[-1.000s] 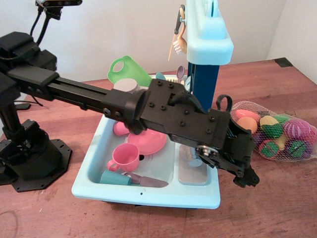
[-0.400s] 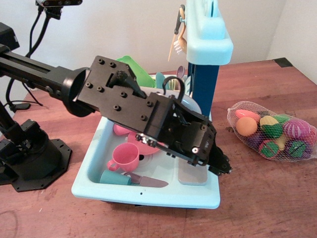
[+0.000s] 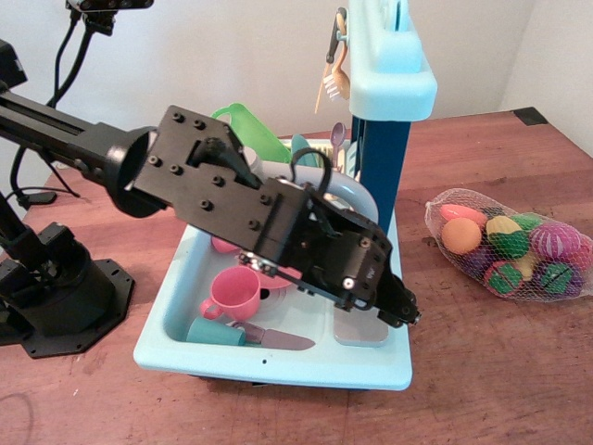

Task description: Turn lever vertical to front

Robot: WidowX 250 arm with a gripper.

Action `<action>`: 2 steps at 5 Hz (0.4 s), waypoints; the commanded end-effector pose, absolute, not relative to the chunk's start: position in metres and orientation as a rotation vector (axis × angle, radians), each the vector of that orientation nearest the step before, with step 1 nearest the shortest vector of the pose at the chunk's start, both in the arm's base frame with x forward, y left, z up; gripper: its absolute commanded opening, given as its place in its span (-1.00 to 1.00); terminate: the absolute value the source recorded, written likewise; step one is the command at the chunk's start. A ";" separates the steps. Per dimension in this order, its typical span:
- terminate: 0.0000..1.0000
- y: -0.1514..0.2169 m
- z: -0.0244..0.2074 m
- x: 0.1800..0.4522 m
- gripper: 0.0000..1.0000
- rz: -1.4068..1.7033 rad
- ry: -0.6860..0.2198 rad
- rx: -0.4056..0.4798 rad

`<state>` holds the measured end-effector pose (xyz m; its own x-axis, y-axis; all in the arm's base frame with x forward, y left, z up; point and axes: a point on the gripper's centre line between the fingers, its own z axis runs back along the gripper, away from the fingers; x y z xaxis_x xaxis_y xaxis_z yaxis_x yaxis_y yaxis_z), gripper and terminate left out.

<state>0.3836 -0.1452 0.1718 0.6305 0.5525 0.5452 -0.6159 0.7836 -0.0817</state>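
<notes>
We see 1 black arm w/ its fingers (image 3: pixel 400 313) low over the light-blue toy sink (image 3: pixel 278 357), right-front corner; can't tell if they're open or holding anything. Lever's hidden behind the arm, can't place it. In the sink: 1 pink cup (image 3: pixel 232 295), 1 knife (image 3: pixel 264 337). On the counter (image 3: pixel 500 371): 1 net bag of toy food (image 3: pixel 510 243).

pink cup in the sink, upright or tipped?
Upright. The pink cup stands in the sink, open mouth up, handle toward the left.
</notes>
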 end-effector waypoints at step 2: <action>-1.00 -0.141 0.181 0.375 1.00 0.700 -0.597 0.059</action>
<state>0.3668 -0.1396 0.1608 0.6392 0.5617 0.5253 -0.6178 0.7818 -0.0844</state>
